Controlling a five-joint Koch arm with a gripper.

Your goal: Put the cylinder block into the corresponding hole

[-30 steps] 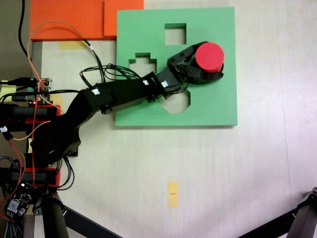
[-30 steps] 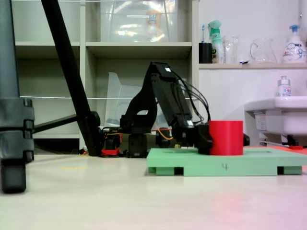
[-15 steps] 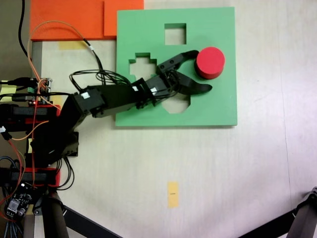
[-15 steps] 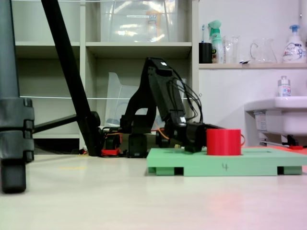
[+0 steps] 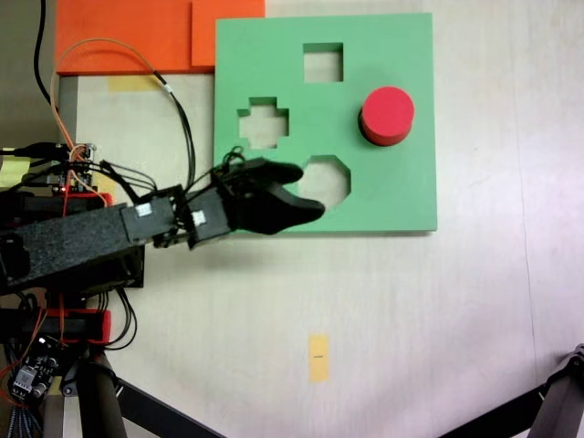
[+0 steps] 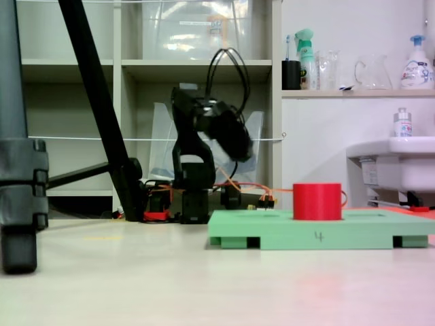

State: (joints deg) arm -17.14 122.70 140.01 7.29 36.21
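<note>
The red cylinder block (image 5: pixel 387 111) stands upright in the circular cutout at the right of the green foam board (image 5: pixel 401 192), with its top rising above the board (image 6: pixel 272 234) in the side-on fixed view (image 6: pixel 317 202). My gripper (image 5: pixel 310 191) hangs over the board's lower left edge, beside the octagonal cutout (image 5: pixel 326 180) and well apart from the cylinder. Its two tips stand a little apart with nothing between them. In the side-on fixed view the gripper (image 6: pixel 241 146) is raised high above the board.
The board also has a cross cutout (image 5: pixel 263 128) and a square cutout (image 5: pixel 323 62). Orange sheets (image 5: pixel 137 32) lie at the top left. Cables and the arm's base (image 5: pixel 64 246) fill the left. A yellow tape mark (image 5: pixel 318 356) is on the table, and tripod legs (image 6: pixel 95 102) stand nearby.
The gripper let go of the cylinder, which dropped into the cutout. The arm then pulled back to the left and rose, and its jaws have narrowed.
</note>
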